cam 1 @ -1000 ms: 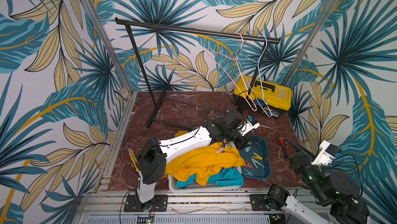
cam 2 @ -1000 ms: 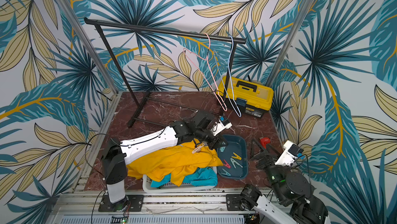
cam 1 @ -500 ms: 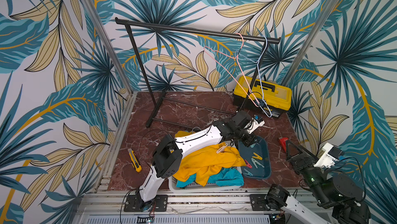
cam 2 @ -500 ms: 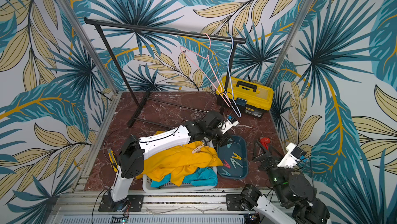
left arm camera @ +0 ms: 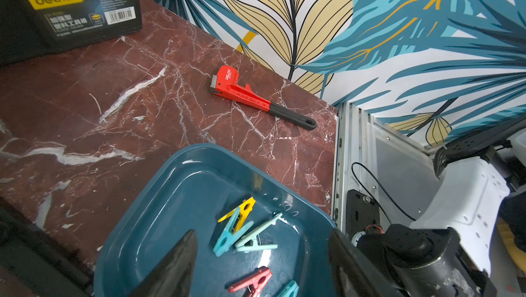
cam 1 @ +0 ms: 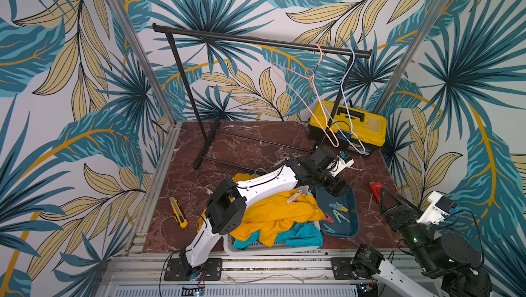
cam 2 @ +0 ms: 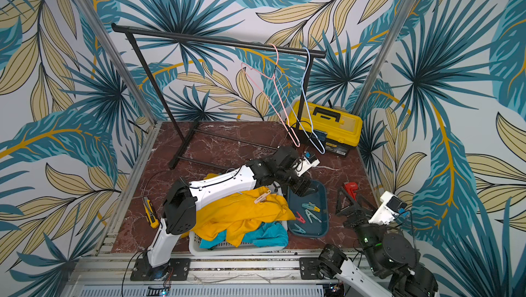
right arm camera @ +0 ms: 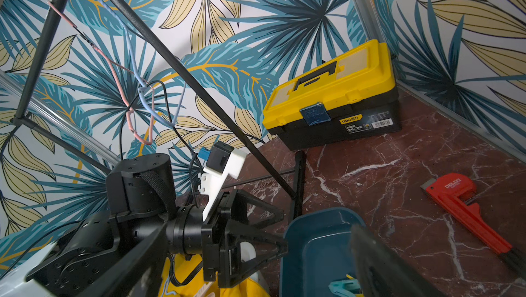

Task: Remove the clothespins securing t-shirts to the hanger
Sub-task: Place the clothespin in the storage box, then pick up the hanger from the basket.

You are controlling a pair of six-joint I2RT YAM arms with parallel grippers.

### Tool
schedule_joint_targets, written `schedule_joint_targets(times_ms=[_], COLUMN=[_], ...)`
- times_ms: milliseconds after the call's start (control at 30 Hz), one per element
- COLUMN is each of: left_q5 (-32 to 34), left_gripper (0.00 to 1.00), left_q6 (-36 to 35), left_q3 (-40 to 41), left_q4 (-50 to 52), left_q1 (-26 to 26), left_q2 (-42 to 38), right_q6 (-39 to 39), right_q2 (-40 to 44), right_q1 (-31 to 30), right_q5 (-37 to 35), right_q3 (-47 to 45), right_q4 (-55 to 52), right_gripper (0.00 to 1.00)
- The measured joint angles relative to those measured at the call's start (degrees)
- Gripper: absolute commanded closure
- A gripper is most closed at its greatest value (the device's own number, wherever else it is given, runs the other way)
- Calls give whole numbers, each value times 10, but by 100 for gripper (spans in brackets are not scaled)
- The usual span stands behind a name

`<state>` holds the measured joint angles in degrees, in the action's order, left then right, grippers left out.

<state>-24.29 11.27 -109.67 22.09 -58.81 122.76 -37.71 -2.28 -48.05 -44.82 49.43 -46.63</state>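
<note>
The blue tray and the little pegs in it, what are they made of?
The tray looks like glossy moulded plastic: light glints off its smooth, rounded rim. The pegs are probably plastic too, with a duller finish: each is one even bright colour.

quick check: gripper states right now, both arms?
Left gripper: open, empty, over the tray.
Right gripper: open, empty.

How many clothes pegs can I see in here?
6. Five lie in the blue tray: a yellow peg, a teal peg, a mint peg, a red peg, a second teal peg. A tan peg rests on the yellow shirt in the basket. Others may hide under cloth.
</note>
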Motion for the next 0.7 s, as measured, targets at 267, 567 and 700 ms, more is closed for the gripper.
schedule_joint_targets(times_ms=[267,567,700], left_q5=[-24,-48,-49], left_gripper=[13,0,0], left_q6=[-8,-25,-27], left_q3=[0,46,98], left_q4=[0,0,1], left_q1=[0,-19,-29], left_q2=[0,-26,-68], right_q6=[-1,-9,-15], right_q2=[0,0,0], right_q1=[0,0,0], right_q5=[-2,-5,-9], right_q3=[0,0,-1], right_q4=[0,0,0], right_gripper=[1,1,1])
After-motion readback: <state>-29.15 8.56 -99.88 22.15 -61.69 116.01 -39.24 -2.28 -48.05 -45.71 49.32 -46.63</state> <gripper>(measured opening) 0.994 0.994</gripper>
